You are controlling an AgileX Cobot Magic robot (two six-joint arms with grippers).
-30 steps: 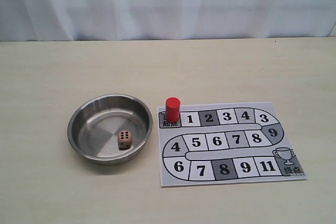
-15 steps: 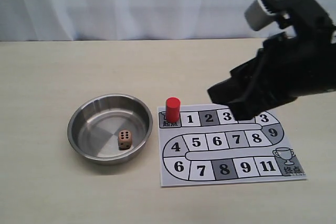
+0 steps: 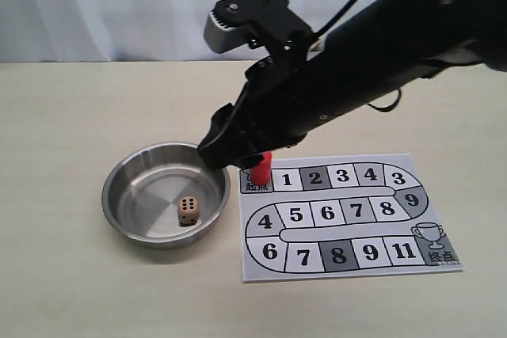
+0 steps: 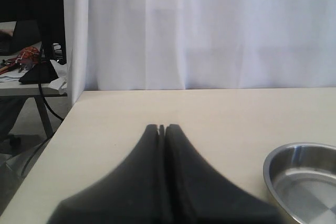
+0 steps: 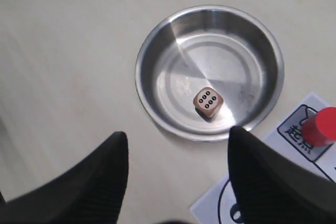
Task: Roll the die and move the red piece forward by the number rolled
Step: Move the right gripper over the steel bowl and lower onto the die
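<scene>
In the exterior view, the right arm is reaching in from the right side and across the middle, with the right claw hanging just above the far right rim of a steel bowl on the desk. The die is lying inside the bowl, toward its near right side. The red piece is standing upright on the corner square of the game board nearest the bowl, and the claw is hiding its upper part.

In the left wrist view, the left claw is hovering over bare desk with its two fingers pressed together and nothing between them. The bowl's rim is showing at the picture's edge.

In the right wrist view, the right claw is standing wide open and gripping nothing. The die is resting on the bowl's flat bottom, showing a six-pip face to the camera. The red piece is standing on the board, just beside the bowl.
</scene>
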